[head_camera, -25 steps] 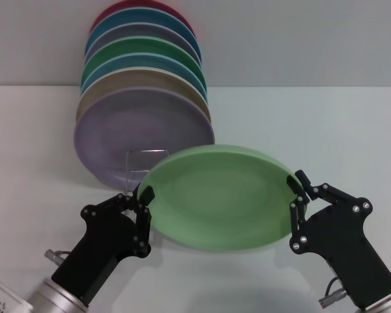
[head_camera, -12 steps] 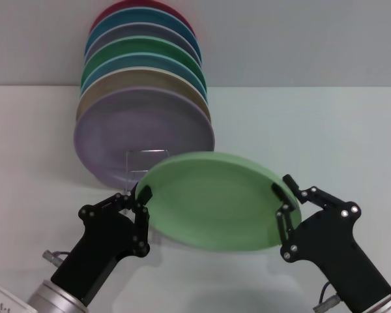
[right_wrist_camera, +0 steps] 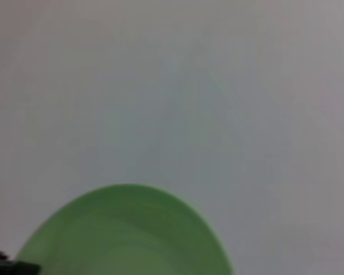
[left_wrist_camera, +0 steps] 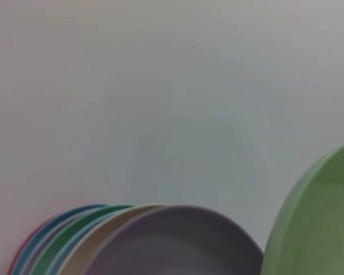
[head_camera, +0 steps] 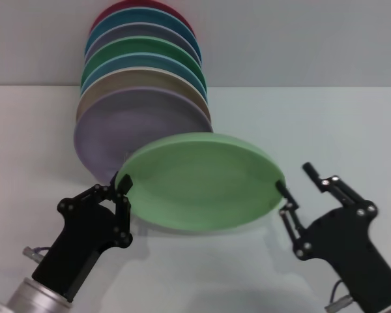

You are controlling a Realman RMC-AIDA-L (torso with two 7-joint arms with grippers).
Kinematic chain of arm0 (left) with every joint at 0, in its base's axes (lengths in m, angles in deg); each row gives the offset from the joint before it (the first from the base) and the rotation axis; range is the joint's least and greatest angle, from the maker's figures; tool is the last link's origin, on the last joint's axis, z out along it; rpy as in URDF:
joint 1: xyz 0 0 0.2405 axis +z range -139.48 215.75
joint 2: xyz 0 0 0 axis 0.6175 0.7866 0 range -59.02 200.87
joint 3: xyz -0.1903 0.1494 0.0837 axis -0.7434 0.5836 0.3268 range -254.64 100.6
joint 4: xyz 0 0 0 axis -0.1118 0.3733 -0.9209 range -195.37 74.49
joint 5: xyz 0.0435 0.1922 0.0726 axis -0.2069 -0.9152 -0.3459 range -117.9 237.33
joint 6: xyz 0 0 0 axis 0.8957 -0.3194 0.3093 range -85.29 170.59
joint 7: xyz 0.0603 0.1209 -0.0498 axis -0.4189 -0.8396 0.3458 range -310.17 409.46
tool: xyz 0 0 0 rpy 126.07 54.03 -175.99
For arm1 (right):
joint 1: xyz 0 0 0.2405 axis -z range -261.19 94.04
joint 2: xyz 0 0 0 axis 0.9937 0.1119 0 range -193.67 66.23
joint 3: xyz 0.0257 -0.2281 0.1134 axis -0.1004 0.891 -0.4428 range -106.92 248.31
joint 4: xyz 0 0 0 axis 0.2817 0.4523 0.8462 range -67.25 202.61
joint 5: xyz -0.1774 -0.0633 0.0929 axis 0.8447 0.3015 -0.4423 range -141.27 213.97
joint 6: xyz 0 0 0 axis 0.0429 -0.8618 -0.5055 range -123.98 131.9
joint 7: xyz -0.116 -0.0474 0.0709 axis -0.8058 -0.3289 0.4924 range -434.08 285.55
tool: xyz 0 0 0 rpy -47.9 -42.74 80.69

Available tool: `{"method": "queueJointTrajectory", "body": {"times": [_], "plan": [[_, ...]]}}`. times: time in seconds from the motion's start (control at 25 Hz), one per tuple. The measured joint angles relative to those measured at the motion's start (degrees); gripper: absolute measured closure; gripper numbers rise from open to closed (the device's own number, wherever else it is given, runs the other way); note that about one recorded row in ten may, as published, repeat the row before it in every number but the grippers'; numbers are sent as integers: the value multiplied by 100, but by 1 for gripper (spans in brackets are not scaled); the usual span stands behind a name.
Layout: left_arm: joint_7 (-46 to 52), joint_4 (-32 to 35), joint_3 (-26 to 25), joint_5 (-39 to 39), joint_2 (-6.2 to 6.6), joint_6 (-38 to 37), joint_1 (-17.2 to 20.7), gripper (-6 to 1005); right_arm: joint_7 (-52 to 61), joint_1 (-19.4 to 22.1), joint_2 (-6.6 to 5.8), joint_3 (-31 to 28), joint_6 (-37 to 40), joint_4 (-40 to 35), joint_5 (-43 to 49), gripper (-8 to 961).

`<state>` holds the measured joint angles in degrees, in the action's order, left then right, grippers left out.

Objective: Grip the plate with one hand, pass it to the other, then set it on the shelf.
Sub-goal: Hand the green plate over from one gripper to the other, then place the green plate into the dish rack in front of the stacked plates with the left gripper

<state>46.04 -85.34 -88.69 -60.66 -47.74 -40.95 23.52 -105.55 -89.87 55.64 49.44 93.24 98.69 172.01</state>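
The light green plate (head_camera: 199,182) hangs tilted above the table in the head view. My left gripper (head_camera: 122,187) is shut on its left rim and carries it alone. My right gripper (head_camera: 296,179) is open just off the plate's right rim, fingers spread, holding nothing. The plate also shows in the left wrist view (left_wrist_camera: 321,223) and the right wrist view (right_wrist_camera: 126,235). The wire shelf is hidden behind the green plate and the plates standing in it.
A row of several upright plates stands at the back left, with a lilac plate (head_camera: 137,134) in front and a darker green plate (head_camera: 146,49) behind it. The lilac plate also shows in the left wrist view (left_wrist_camera: 183,240). The white table (head_camera: 339,124) stretches to the right.
My right gripper has opened and let go of the plate's right rim. My left gripper has carried the plate to the left and slightly up.
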Motion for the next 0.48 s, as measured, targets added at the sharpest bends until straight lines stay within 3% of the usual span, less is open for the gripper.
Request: {"method": "queueJointTrajectory", "body": {"times": [0.2, 0.36, 0.48], "plan": [[10, 35, -2, -11, 21, -498, 141, 958, 56, 171, 0, 53, 646, -226, -9, 590], [87, 45, -69, 3, 51, -890, 171, 957, 59, 236, 1, 77, 713, -429, -11, 593], [231, 126, -386, -11, 62, -1136, 165, 957, 61, 289, 15, 60, 679, -637, -13, 592]]}}
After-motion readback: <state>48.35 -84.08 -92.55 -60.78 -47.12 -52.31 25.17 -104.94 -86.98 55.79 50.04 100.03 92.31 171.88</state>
